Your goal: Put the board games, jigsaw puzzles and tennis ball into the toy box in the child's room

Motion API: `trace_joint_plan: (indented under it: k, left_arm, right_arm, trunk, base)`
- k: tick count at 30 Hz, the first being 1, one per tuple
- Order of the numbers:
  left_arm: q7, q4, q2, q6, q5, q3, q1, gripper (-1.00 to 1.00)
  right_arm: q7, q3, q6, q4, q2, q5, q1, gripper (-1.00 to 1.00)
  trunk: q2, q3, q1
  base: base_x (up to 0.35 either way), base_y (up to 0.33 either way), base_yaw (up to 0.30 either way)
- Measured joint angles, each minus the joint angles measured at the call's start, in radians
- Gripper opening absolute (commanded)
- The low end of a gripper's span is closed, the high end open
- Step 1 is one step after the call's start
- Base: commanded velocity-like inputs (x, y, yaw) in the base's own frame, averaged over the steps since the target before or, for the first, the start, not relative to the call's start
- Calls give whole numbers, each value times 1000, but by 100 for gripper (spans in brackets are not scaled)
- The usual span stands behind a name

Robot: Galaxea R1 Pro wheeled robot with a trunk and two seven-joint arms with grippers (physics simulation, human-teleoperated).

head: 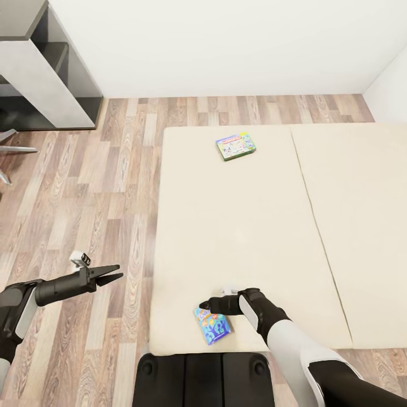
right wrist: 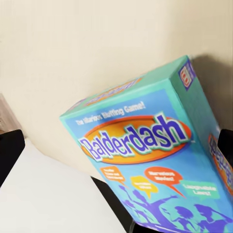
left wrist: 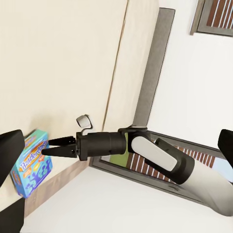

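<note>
Two board games lie on the cream bed (head: 249, 226). The green-bordered one (head: 235, 146) rests far up the left mattress section. The blue "Balderdash" one (head: 212, 325) (left wrist: 30, 163) (right wrist: 145, 160) lies by the bed's near edge. My right gripper (head: 204, 306) (left wrist: 46, 146) is open, its tips right at that box's upper edge; the box looms between the dark fingers (right wrist: 9, 155) in the right wrist view. My left gripper (head: 117, 272) hangs open and empty above the wood floor, left of the bed. The toy box, table, puzzles and ball are out of view.
A grey-and-dark shelf unit (head: 51, 73) stands at the back left, with metal chair legs (head: 11, 150) beside it. My dark base (head: 203, 379) touches the bed's near edge. A grey headboard (left wrist: 155, 63) and brown shutters (left wrist: 216, 17) lie beyond the bed.
</note>
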Motion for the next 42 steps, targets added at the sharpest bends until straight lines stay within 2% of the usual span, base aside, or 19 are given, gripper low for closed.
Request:
trace_joint_plan:
  k: [19,29,42]
  left_arm:
    - [0,0,0,0,0,-1,0,100]
    - [0,0,0,0,1,-1,0,100]
    - [1,0,-1,-1,0,-1,0,100]
  right_arm:
    - [-1,-1,2,0,0,-1,0,100]
    - [-40,-1,9,18,0,-1,0,100]
    - [-44,-1,3,26,0,-1,0,100]
  trunk:
    - [0,0,0]
    - [0,0,0]
    - [0,0,0]
  base:
    - [0,7,0]
    - [0,0,0]
    - [0,0,0]
